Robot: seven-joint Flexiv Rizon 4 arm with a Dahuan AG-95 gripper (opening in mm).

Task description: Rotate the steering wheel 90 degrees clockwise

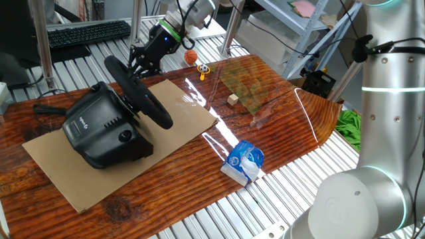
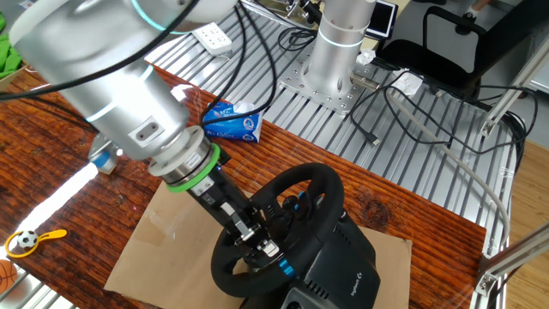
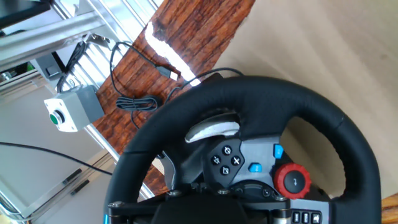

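Observation:
The black steering wheel [image 1: 147, 99] stands tilted on its bulky black base [image 1: 99, 129], on a sheet of cardboard [image 1: 182, 106]. My gripper [image 1: 137, 64] reaches in from the back and is closed around the wheel's far upper rim. In the other fixed view the gripper [image 2: 256, 243] clamps the near rim of the wheel [image 2: 322, 184], above the base [image 2: 339, 266]. The hand view is filled by the wheel [image 3: 261, 99] with its red knob [image 3: 293, 180] and blue buttons at lower right. My fingertips are mostly hidden at the bottom edge.
A black keyboard [image 1: 89, 32] lies at the back left. A small wooden block [image 1: 232, 99] and a blue-white packet [image 1: 244, 161] lie on the wooden tabletop, an orange ball on the metal slats just behind it. A grey box with a green button [image 3: 68, 109] and cables sit beyond the wheel.

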